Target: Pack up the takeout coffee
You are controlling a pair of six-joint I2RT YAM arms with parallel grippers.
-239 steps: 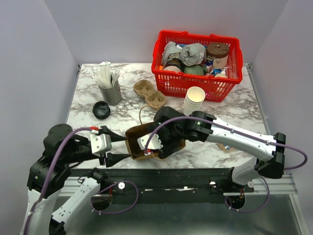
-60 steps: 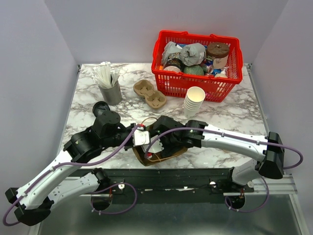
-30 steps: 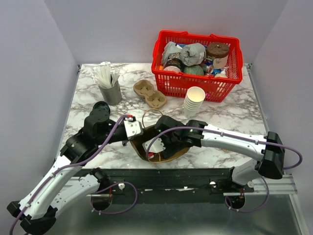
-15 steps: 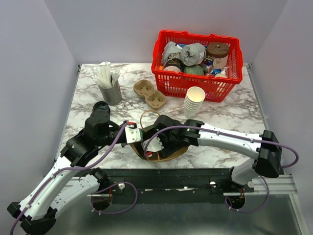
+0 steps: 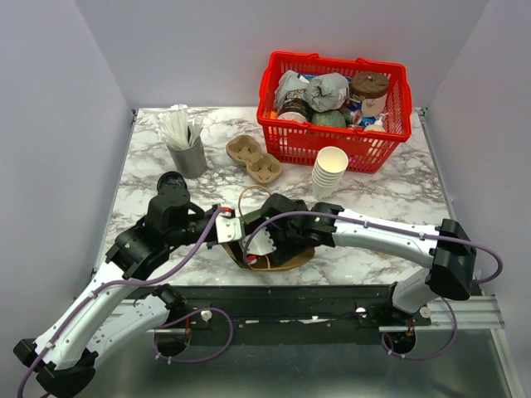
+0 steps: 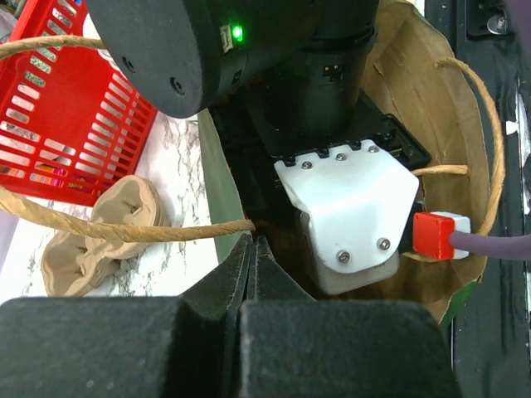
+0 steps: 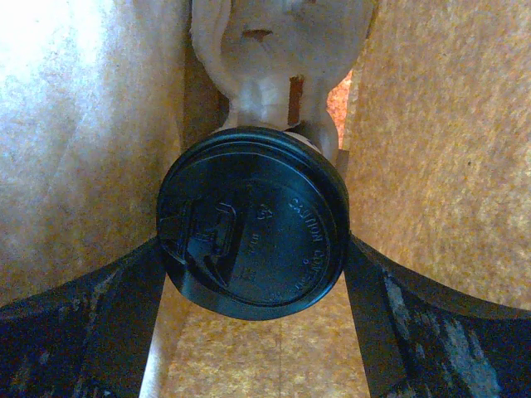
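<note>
As the left claw [image 6: 251, 255] pinches the paper bag [image 6: 419, 108], the right claw [image 7: 253, 282] clamps the cup [image 7: 249, 207] at 3 and 9 o'clock. Its round lid [image 7: 257, 249] is glossy black.

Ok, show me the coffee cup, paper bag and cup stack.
coffee cup [image 7: 253, 220]: right wrist view, centre of black lid.
paper bag [image 6: 398, 79]: left wrist view, inner wall.
cup stack [image 5: 330, 176]: top external view, stack's side.

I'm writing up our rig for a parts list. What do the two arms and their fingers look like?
Both the left arm and right arm have white links with black joint housings, each trailed by a purple cable. The right wrist ends in a white screwed plate with a red connector; a green light glows on black housing. Fingers are black.
</note>
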